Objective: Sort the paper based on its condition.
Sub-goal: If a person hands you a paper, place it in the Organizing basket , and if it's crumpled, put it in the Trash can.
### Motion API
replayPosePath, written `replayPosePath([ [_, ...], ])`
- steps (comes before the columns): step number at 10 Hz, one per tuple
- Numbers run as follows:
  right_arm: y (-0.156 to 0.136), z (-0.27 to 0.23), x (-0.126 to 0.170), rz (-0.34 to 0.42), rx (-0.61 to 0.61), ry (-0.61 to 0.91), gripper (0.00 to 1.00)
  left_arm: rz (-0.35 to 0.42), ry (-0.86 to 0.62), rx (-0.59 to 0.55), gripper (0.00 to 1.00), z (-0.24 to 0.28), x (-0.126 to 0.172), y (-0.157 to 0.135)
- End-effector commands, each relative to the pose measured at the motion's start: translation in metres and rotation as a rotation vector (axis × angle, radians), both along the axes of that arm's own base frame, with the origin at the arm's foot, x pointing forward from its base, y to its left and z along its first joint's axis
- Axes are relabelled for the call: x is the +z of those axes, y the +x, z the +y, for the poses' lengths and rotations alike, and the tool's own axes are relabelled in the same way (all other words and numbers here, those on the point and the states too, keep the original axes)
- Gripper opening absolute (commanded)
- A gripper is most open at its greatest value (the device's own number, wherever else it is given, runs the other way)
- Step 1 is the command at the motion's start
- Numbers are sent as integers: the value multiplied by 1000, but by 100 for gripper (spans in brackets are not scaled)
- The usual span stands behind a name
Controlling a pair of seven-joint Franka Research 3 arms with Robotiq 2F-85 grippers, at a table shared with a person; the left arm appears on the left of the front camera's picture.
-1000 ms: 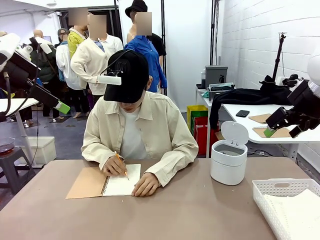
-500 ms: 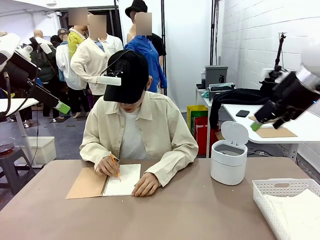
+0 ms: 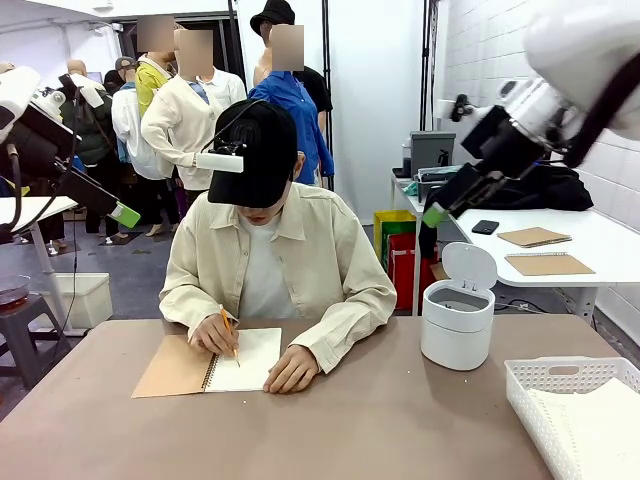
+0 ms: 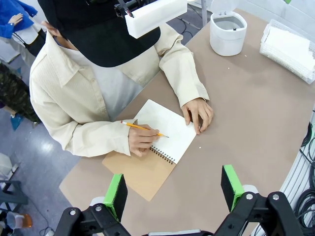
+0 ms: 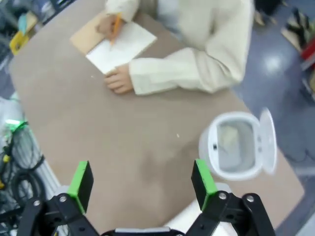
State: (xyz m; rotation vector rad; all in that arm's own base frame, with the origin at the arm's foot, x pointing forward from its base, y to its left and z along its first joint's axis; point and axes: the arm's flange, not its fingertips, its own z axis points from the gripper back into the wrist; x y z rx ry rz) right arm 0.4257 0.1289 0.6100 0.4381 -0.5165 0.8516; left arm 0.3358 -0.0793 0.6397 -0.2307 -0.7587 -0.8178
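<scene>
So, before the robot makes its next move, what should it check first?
1. Right gripper open and empty: ok.
2. Left gripper open and empty: ok.
3. Anything handed over to sort: not ok; the person's hand is writing with a pencil in the spiral notebook.
4. White bin with lid up: ok.
5. White basket has room above its paper: ok.

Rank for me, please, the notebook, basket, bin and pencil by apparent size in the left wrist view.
1. Open notebook: largest.
2. White basket and bin: look about alike; the basket is cut by the picture's edge.
3. Pencil: smallest.
</scene>
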Motion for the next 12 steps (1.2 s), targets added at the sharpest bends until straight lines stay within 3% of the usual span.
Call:
replayPosePath([
  [1, 24, 14, 8, -30, 148, 26, 100, 1, -7, 0, 100, 0, 0, 0],
  [5, 19, 60, 44, -172, 198, -12, 100, 1, -7, 0, 100, 0, 0, 0],
  [6, 10, 71, 52, -167, 107, -19, 100, 1, -7, 0, 100, 0, 0, 0],
  [9, -18, 92, 65, -162, -8, -36, 100, 1, -7, 0, 100, 0, 0, 0],
  [12, -41, 105, 70, -139, 42, -40, 100, 1, -7, 0, 100, 0, 0, 0],
])
